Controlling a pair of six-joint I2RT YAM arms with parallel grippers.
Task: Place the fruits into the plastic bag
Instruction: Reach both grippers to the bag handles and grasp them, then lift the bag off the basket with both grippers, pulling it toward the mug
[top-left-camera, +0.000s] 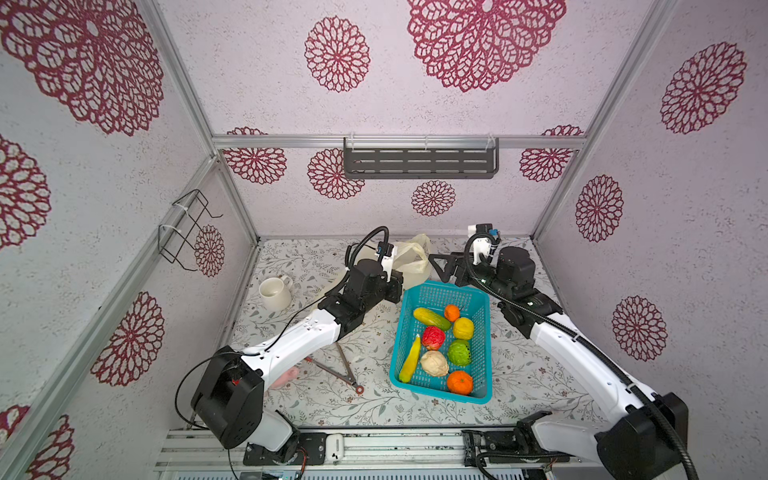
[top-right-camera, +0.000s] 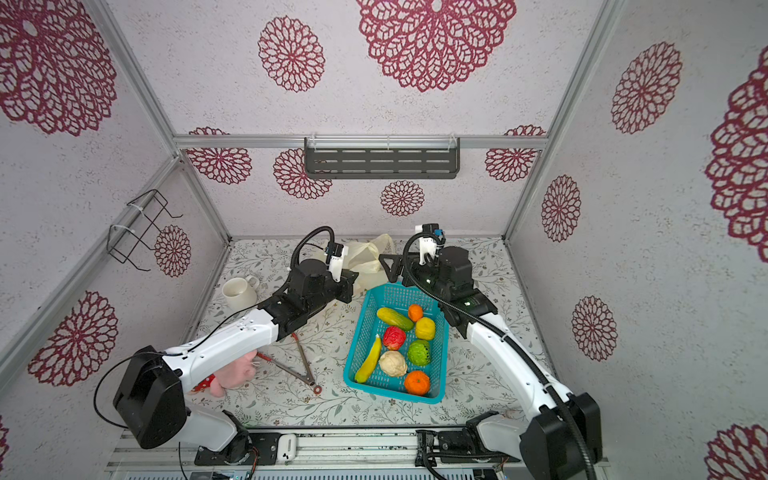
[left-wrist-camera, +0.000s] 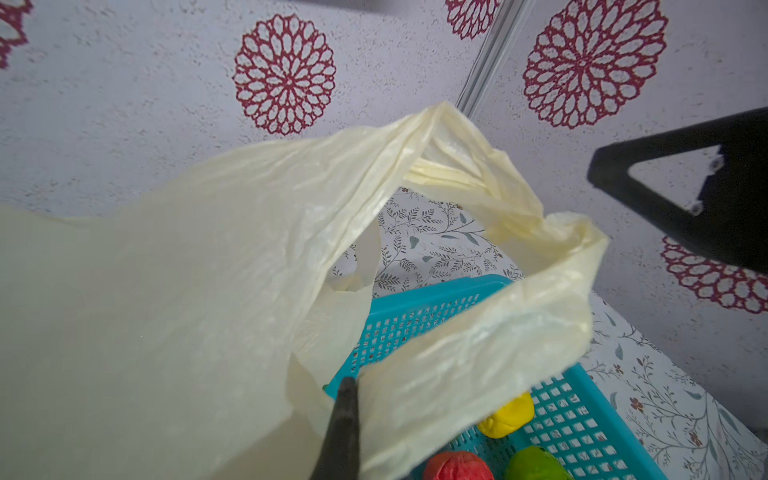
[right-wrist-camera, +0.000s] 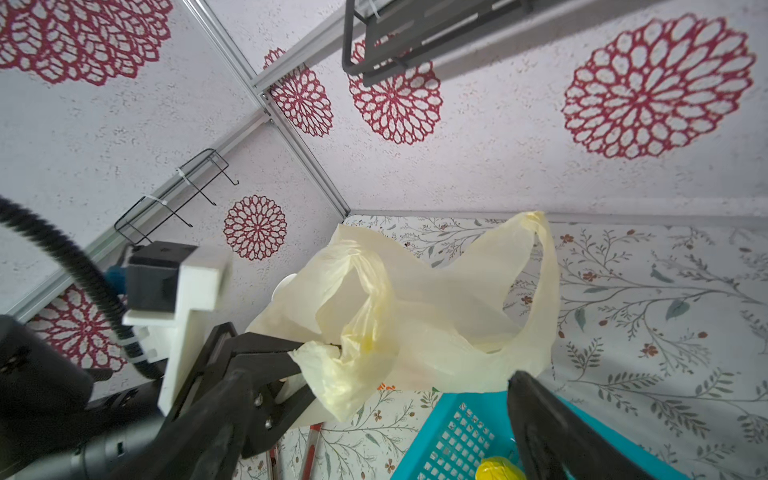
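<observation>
- all fruits (top-left-camera: 434, 337) sit in the teal basket (top-left-camera: 484, 353); banana (top-left-camera: 409, 360) and tangerine (top-left-camera: 459, 382) nearest
- left gripper (right-wrist-camera: 328, 345) clamped on plastic bag (right-wrist-camera: 415, 316) rim, bag held up just behind the basket's far end
- right gripper (top-left-camera: 446, 268) jaws wide apart, empty, beside the bag

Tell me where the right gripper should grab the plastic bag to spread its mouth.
Probably the free handle loop of the plastic bag, coming from the right arm's side with the open right gripper. That loop stands arched and open, and the left gripper pinches the opposite edge.
</observation>
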